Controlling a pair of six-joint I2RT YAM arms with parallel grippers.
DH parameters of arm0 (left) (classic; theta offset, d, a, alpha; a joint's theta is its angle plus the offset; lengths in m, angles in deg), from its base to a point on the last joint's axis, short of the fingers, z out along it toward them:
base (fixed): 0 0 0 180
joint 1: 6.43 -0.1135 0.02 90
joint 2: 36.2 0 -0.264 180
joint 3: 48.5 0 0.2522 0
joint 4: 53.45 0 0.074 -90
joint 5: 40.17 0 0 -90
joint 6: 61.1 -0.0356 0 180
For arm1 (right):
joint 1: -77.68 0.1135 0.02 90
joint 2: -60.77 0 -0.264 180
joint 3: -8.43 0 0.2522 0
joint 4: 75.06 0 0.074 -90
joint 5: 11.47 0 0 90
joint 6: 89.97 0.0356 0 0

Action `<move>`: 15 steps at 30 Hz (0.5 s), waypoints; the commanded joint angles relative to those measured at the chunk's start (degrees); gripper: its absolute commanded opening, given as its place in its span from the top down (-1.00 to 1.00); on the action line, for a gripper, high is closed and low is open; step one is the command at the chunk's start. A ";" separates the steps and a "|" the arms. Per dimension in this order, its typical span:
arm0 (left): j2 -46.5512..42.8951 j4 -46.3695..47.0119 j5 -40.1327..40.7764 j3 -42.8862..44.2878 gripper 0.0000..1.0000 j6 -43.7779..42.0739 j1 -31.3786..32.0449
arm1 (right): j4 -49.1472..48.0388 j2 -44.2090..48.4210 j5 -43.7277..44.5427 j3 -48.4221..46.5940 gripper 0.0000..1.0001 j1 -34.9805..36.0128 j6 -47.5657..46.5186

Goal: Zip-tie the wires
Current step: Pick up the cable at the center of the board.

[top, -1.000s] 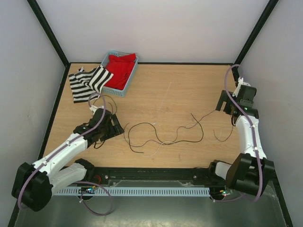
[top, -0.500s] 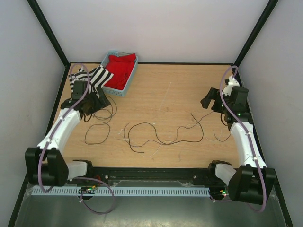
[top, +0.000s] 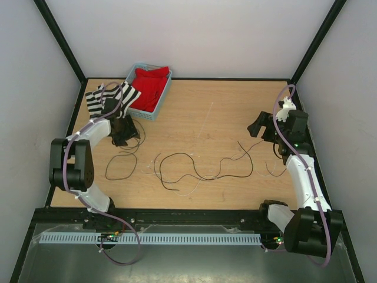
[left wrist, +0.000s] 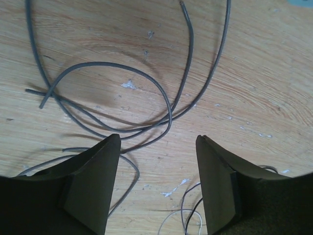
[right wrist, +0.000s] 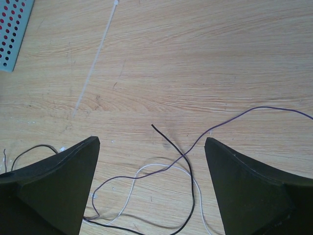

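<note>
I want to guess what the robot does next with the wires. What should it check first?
1. Left pincer open and empty: ok.
2. Right pincer open and empty: ok.
3. Wires gathered into one bundle: not ok, they sprawl loose across the table.
4. Zip tie lying free: ok, flat on bare wood, by itself.
5. Zip tie looped round the wires: not ok.
6. Wires free of knots: cannot tell.
</note>
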 commanded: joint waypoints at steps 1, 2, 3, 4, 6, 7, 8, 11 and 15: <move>3.69 1.52 3.19 3.82 -0.29 1.75 2.22 | -2.27 1.11 -1.58 0.82 -0.99 0.32 -0.19; 4.49 1.69 3.75 4.40 -0.24 2.12 2.63 | -2.25 1.04 -1.69 0.74 -0.99 0.33 -0.35; 5.25 1.93 4.43 4.85 -0.18 2.41 2.95 | -2.28 0.94 -1.75 0.64 -0.99 0.33 -0.44; 5.98 2.26 5.19 5.22 -0.15 2.60 3.26 | -2.31 0.92 -1.82 0.54 -0.99 0.37 -0.59; 7.38 2.48 6.87 5.79 -0.10 2.89 3.79 | -2.38 0.86 -1.82 0.37 -0.99 0.42 -0.81; 8.05 2.57 7.53 5.91 -0.09 2.99 3.91 | -2.43 0.84 -1.83 0.39 -0.99 0.38 -0.94; 8.68 2.60 7.92 5.98 -0.07 3.16 3.93 | -2.50 0.73 -1.72 0.28 -0.99 0.33 -1.08; 10.39 2.83 8.89 5.83 -0.02 3.50 4.02 | -2.68 0.63 -1.66 0.25 -0.99 0.36 -1.44; 11.95 3.22 10.08 5.38 0.06 3.90 4.03 | -3.04 0.18 -1.54 0.17 -0.99 0.34 -1.62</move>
